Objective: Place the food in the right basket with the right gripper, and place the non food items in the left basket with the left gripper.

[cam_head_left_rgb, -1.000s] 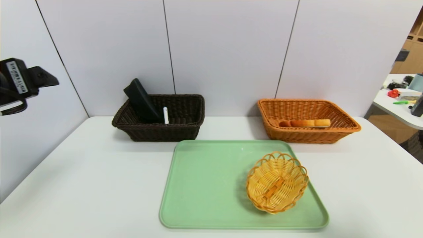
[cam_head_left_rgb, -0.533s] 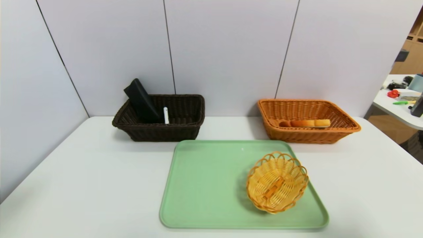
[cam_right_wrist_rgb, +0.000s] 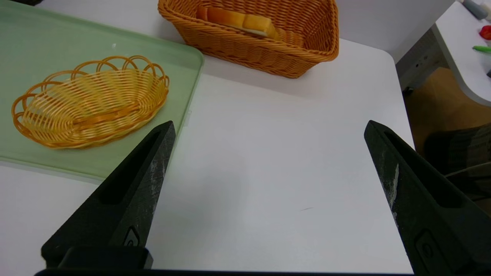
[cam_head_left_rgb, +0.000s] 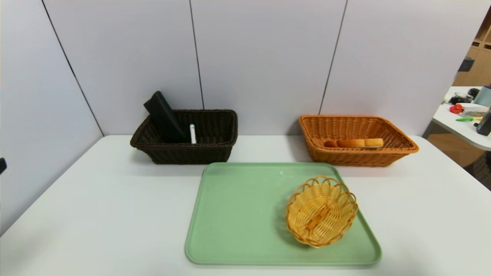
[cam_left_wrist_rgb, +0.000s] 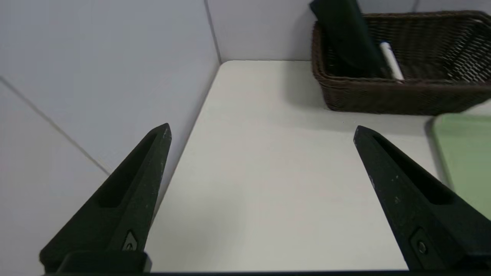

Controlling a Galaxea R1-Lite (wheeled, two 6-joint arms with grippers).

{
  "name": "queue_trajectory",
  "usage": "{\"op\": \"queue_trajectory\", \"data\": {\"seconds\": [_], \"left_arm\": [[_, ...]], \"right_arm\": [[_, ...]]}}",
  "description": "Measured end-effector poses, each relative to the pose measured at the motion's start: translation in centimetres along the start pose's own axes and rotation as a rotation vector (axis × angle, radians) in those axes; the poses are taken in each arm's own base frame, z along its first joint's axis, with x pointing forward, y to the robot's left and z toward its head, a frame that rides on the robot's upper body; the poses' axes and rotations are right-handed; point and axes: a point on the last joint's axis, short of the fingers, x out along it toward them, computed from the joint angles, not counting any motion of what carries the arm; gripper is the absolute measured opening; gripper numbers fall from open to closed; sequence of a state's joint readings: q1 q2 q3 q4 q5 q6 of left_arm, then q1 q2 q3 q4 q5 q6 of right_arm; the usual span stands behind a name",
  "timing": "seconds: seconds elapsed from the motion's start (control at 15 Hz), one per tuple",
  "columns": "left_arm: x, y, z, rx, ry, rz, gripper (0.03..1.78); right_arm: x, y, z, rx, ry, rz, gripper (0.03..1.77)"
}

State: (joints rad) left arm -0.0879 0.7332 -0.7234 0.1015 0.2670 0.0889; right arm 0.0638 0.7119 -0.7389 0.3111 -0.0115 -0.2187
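White table [cam_head_left_rgb: 115, 214]; bread [cam_right_wrist_rgb: 238, 21] plain from head and right wrist.

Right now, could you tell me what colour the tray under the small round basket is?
The tray is pale green, plain and unpatterned; the head view shows it best.

**Wicker, matt plastic and a smooth table**

Both big baskets are rough woven wicker: the left basket [cam_head_left_rgb: 184, 138] dark brown, the right basket [cam_head_left_rgb: 358, 140] orange-tan. The tray [cam_head_left_rgb: 238, 214] looks like smooth, faintly sheened green plastic. The table [cam_head_left_rgb: 96, 207] is smooth, matt white. The fingers [cam_right_wrist_rgb: 130, 199] are matt black, scuffed.
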Motion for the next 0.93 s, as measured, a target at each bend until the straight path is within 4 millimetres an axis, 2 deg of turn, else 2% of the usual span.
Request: {"op": "queue_trajectory", "data": {"seconds": [0.4,0.67,0.93], "left_arm": [[-2.2,-0.1,-3.1,0.041,-0.031,-0.166,1.69],[-4.1,0.2,-5.8,0.026,-0.069,-0.155,1.69],[-5.8,0.4,-7.8,0.007,-0.117,-0.121,1.69]], "right_arm": [[-1.2,0.3,-1.5,-0.010,-0.023,-0.012,1.70],[-2.4,0.5,-2.4,-0.006,-0.062,-0.033,1.70],[-3.8,0.9,-4.1,-0.001,-0.100,-0.057,1.70]]}}
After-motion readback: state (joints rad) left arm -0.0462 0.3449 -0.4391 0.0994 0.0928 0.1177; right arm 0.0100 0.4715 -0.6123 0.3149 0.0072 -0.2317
